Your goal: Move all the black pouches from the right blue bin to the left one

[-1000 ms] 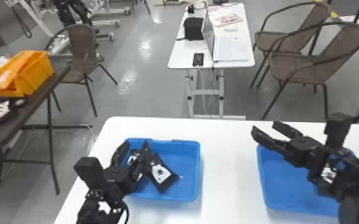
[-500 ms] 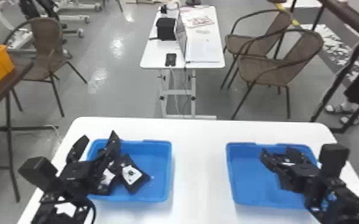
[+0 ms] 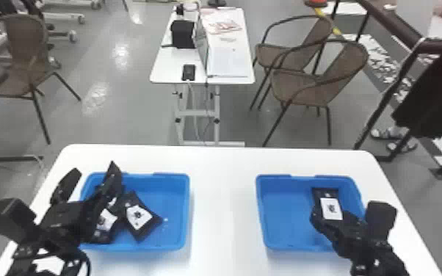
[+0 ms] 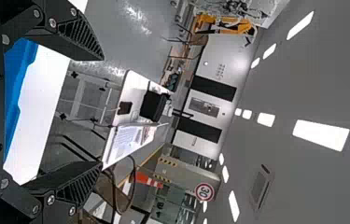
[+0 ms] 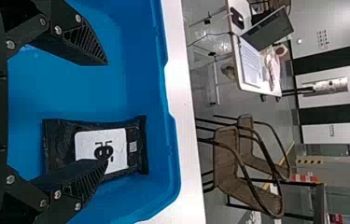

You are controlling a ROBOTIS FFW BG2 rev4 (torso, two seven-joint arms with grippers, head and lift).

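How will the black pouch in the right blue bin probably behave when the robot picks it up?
The black pouch looks likely to flex, as its ends are flat and creased. It probably won't roll, since it lies flat on the floor of the right blue bin. Its contents are hidden, so I cannot judge weight.

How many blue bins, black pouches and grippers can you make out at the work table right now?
Blue bins: 2 (left bin, right bin)
Black pouches: 3 (two in the left bin, one in the right)
Grippers: 2 (left gripper, right gripper)
Total: 7, though the left arm may hide more pouches.
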